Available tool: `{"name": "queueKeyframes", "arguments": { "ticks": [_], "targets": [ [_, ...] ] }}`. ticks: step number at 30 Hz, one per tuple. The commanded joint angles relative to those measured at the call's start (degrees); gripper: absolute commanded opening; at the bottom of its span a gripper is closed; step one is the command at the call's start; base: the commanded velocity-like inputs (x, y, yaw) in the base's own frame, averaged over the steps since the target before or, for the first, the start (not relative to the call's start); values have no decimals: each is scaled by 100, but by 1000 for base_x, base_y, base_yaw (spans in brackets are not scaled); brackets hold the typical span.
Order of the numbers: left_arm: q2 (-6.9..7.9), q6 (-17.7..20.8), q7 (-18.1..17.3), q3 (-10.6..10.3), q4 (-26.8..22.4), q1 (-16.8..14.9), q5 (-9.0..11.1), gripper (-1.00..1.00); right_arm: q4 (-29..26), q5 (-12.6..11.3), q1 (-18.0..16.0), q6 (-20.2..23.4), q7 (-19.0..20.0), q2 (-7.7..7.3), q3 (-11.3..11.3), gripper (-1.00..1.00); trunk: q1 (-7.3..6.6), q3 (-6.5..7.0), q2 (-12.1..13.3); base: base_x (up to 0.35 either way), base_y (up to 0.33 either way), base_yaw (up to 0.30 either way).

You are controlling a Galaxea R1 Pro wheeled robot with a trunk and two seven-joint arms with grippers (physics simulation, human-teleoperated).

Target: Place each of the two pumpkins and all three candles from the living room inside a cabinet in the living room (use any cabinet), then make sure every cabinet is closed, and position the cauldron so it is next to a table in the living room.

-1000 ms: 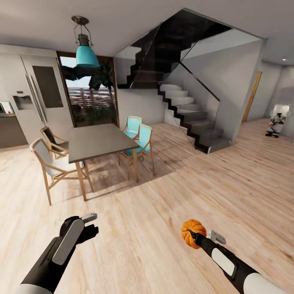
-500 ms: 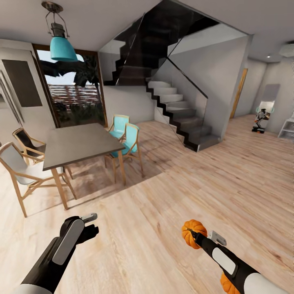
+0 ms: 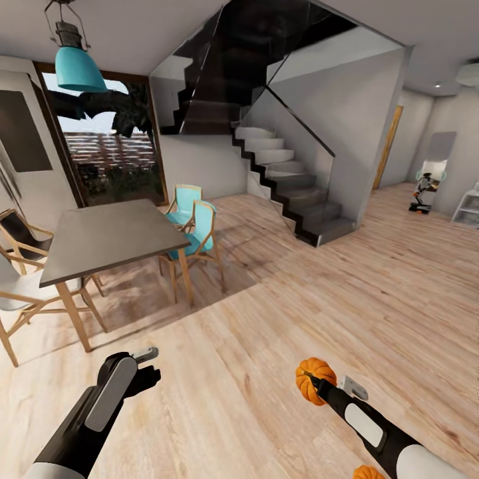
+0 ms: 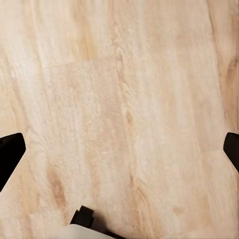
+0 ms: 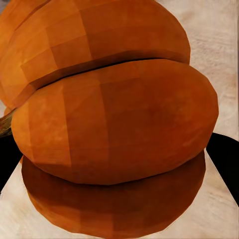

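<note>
A bright-orange ribbed pumpkin (image 3: pixel 313 379) is held over the wooden floor, with my right gripper (image 3: pixel 318 384) shut on it. The same pumpkin (image 5: pixel 114 124) looms close in the right wrist view, with dark fingertips (image 5: pixel 226 154) at its sides. A second pumpkin (image 3: pixel 368 472) peeks out low down, beside my right arm. My left gripper (image 3: pixel 143 374) hangs open and empty over bare floorboards, its fingertips (image 4: pixel 10 154) wide apart. The cabinet, the candles and the cauldron are out of view.
A grey dining table (image 3: pixel 106 236) with teal chairs (image 3: pixel 193 226) and pale wooden chairs (image 3: pixel 20 293) stands ahead on the left. A dark staircase (image 3: pixel 293 186) rises at the centre. Far right are a small robot figure (image 3: pixel 422 193) and a white shelf (image 3: pixel 469 209).
The whole view has swung to the right, so the table and stairs sit further left. Both arms keep their pose. The second pumpkin came into view at the lower edge.
</note>
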Motion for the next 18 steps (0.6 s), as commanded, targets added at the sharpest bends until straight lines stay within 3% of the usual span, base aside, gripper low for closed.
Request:
{"name": "queueKeyframes", "arguments": {
  "ticks": [1, 6, 18],
  "targets": [
    [7, 10, 60, -11, -7, -4, 52, 100, -17, -49, -6, 14, -41, -7, 28, -100, 3, -13, -4, 251, -98, -152],
    [8, 10, 60, -9, -7, -4, 52, 100, -17, -323, -6, 18, -28, -10, 28, -100, 3, -46, -4, 123, -28, -193],
    [17, 10, 60, -11, -7, -4, 52, 100, -14, -363, -6, 16, -32, -10, 28, -100, 3, -106, -4, 5, -1, -238]
  ]
}}
